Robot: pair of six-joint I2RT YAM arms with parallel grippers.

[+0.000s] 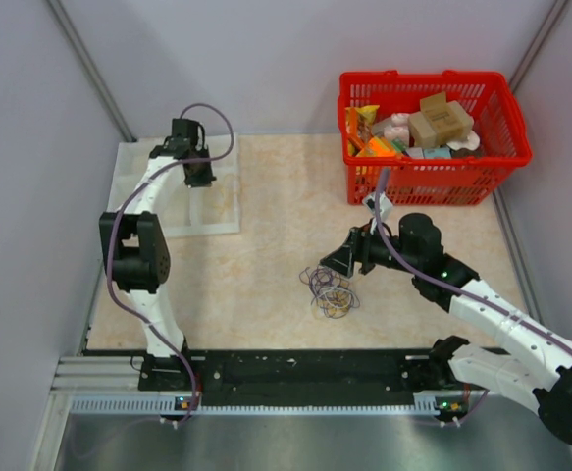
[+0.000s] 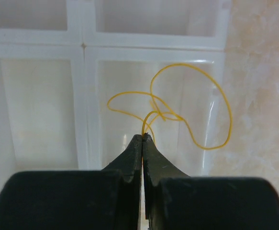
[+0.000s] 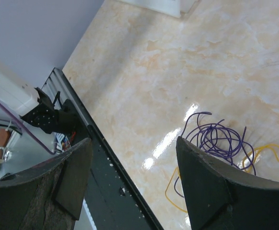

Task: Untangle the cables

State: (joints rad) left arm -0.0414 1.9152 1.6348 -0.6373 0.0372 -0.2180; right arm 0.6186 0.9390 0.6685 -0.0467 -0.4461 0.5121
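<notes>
A single thin yellow cable [image 2: 159,114] curls in loose loops from the tip of my left gripper [image 2: 143,136], whose black fingers are pressed tight together on one end of it. The strand hangs over one compartment of a white plastic divided tray [image 2: 84,48] at the far left of the beige marbled tabletop [image 1: 266,245]; whether the loops touch the tray floor I cannot tell. Well apart from it, near the middle of the table, the remaining tangle of thin purple and yellow cables [image 1: 330,291] lies in a small heap. My right gripper [image 1: 337,260] hovers just beside that heap, jaws spread wide with nothing between them. A red plastic mesh basket [image 1: 423,182] of boxes and packets stands at the far right.
</notes>
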